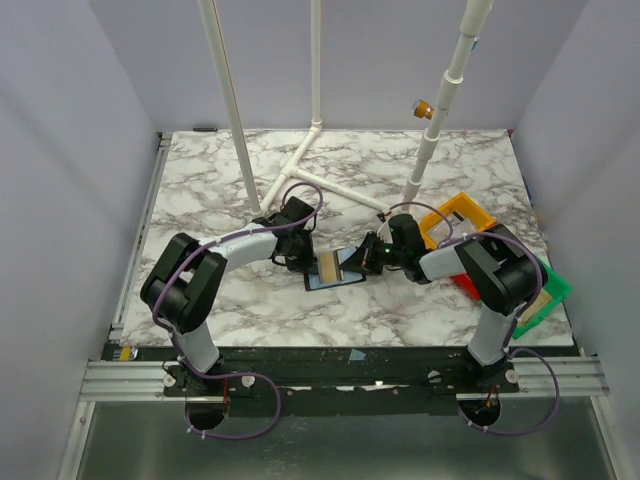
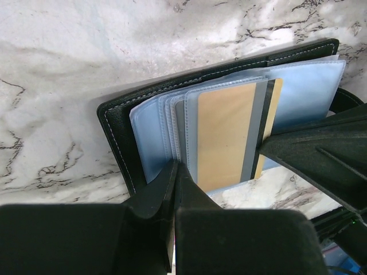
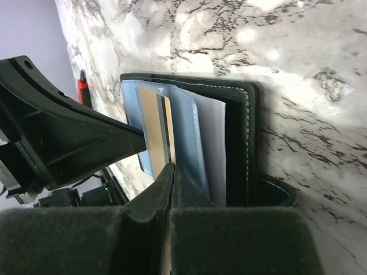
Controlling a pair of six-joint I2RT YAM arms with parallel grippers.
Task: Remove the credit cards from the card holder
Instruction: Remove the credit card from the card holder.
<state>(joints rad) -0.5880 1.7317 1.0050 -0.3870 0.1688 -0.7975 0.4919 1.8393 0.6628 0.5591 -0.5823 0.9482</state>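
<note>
The card holder (image 1: 338, 272) lies open and flat mid-way across the marble surface (image 1: 250, 310), its long axis running left to right between the arms. It is black stitched leather with pale blue clear sleeves (image 2: 152, 129) fanned inside. A flat tan card (image 2: 226, 134) with a dark stripe lies on top. The left gripper (image 2: 175, 172) is closed tight on the sleeves' edge. The right gripper (image 3: 172, 171) is pinched shut on the tan card's end.

Black joint housings and pale grey link tubes on left arm (image 1: 186, 285) and right arm (image 1: 495, 270). Purple cables (image 1: 235, 437) looped at both bases, lower frame. Tiny green light (image 1: 385, 252) near centre. Matte black, wedge-shaped left gripper (image 2: 175, 167) and right gripper (image 3: 172, 167).
</note>
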